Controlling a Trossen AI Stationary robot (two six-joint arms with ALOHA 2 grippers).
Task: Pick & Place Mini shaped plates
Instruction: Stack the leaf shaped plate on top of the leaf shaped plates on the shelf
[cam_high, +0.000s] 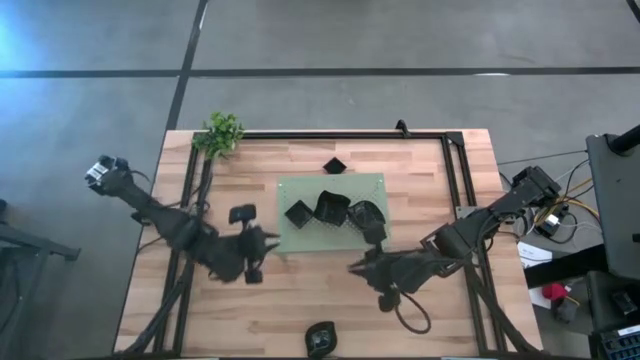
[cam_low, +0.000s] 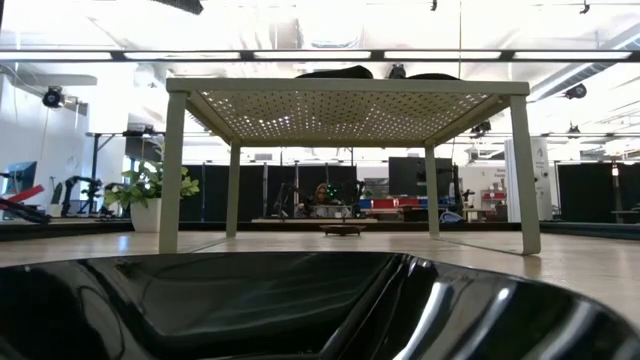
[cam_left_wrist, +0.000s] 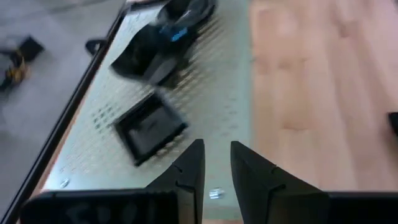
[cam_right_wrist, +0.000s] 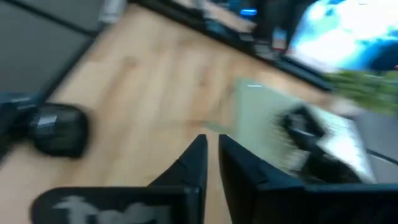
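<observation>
While several mini shaped plates (cam_high: 333, 208) are sitting on the stand (cam_high: 372, 184) mid-bench, both end effectors — left (cam_left_wrist: 216, 163), right (cam_right_wrist: 211, 155) — are hovering empty, fingers narrowly parted; next pick probably needs wider spread.

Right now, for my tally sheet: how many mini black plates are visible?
5 plates: three on the green stand, one on the wood beyond it, one at the table's near edge. More may be hidden.
</observation>
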